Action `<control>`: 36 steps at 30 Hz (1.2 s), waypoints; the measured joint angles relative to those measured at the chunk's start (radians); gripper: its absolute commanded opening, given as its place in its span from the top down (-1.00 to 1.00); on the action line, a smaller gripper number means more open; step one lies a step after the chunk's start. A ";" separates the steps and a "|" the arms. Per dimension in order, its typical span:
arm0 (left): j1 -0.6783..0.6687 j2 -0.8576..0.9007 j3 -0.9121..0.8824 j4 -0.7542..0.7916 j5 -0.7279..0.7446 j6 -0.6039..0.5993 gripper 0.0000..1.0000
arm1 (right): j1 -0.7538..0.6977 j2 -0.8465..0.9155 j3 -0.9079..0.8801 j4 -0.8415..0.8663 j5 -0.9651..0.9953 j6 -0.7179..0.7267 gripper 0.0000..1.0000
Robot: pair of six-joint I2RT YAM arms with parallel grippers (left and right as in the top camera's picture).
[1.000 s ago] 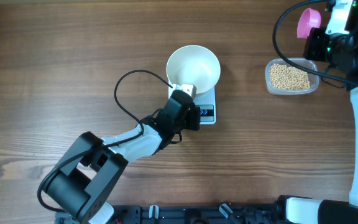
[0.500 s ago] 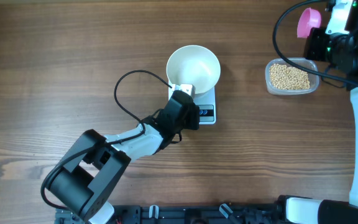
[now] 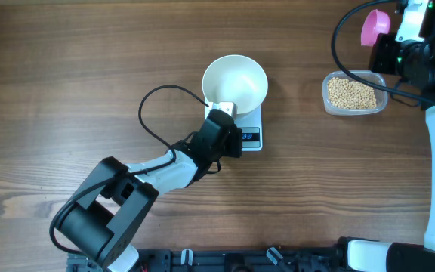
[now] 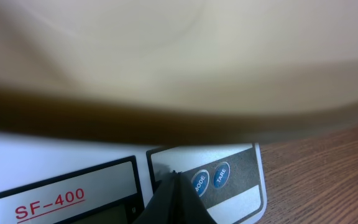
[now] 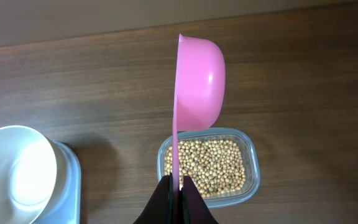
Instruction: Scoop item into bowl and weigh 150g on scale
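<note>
Worktop (image 3: 66, 68): brown wood, grain running lengthwise, matte.

Bowl (image 3: 235, 81): one, round, deep, smooth glossy white. It sits on the scale (image 3: 252, 128), one, a white square plastic slab with rounded corners. The scale's grey front panel lies at 6 o'clock of the bowl and carries two round blue buttons (image 4: 210, 177), marked MODE and TARE.

Beans (image 3: 351, 94): many, small, round, tan. All lie in one clear rounded-rectangular plastic tub (image 3: 380, 102), at 3 o'clock of the bowl and well apart from it.

Scoop (image 5: 197, 81): one, pink plastic, with a rounded cup and a thin flat handle. It is turned on edge above the tub.

Left end effector (image 4: 174, 178): dark fingers pressed together to a point, nothing between them. The tip sits at the scale's grey panel, just left of MODE. Contact cannot be confirmed.

Right end effector (image 5: 176, 186): clamped on the scoop's handle, at 1 o'clock of the tub in the overhead view.
</note>
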 measured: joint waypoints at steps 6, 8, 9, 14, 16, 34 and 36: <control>0.002 0.006 0.000 0.007 0.004 0.000 0.92 | 0.000 0.000 0.000 -0.001 0.000 0.000 0.91; 0.003 0.006 0.002 0.000 0.006 0.000 0.92 | 0.000 0.000 0.000 -0.001 0.000 0.000 0.91; 0.003 0.006 0.005 -0.009 0.007 -0.002 0.92 | 0.000 0.000 0.000 -0.001 0.000 0.000 0.91; 0.004 0.006 0.021 -0.049 0.007 -0.002 0.92 | 0.000 0.000 0.000 -0.004 0.000 0.000 0.91; 0.004 0.006 0.021 -0.049 0.007 -0.002 0.92 | 0.000 0.000 0.000 -0.004 0.000 0.000 0.91; 0.004 0.010 0.031 -0.069 0.007 -0.002 0.92 | 0.000 0.000 0.000 -0.012 0.000 0.000 0.91; 0.004 0.011 0.031 -0.069 0.007 -0.002 0.92 | 0.000 0.000 0.000 -0.012 0.000 0.000 0.92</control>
